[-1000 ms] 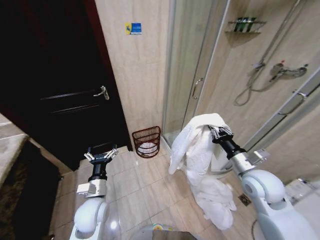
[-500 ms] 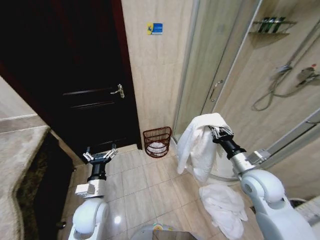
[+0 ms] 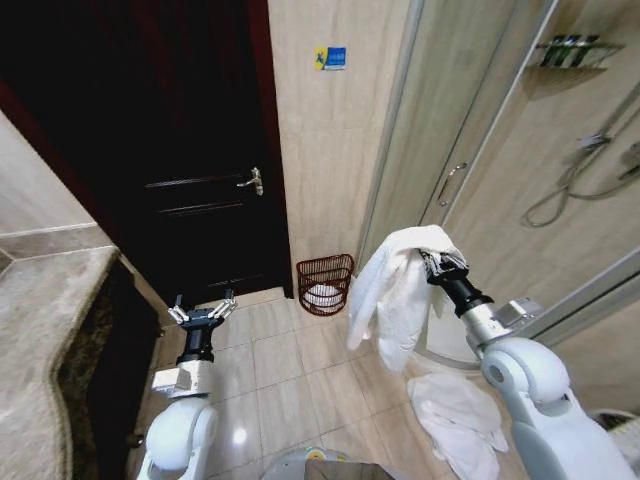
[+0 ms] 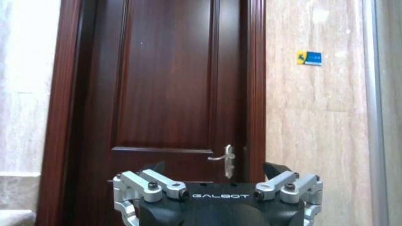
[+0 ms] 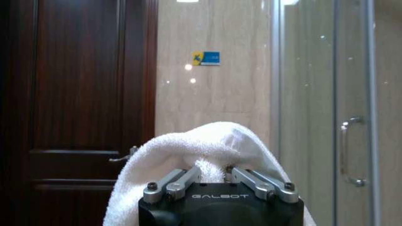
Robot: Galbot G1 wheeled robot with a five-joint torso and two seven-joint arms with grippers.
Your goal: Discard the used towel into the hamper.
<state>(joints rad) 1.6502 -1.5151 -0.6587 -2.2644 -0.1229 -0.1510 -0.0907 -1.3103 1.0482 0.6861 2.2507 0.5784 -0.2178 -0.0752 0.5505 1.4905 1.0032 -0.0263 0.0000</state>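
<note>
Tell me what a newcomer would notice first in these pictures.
First, the white towel draped from the right end effector, shut on it and held high before the shower door. Next, the hamper on the floor against the tiled wall, beside the dark door. The left end effector is held out level, open and empty.

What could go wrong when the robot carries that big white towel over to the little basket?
The towel hangs long and loose from the right tool, so it might drag or catch on the way. The hamper is small and already holds something white, so the towel may spill over its rim. Another towel on the floor lies by the robot and could tangle its wheels.
</note>
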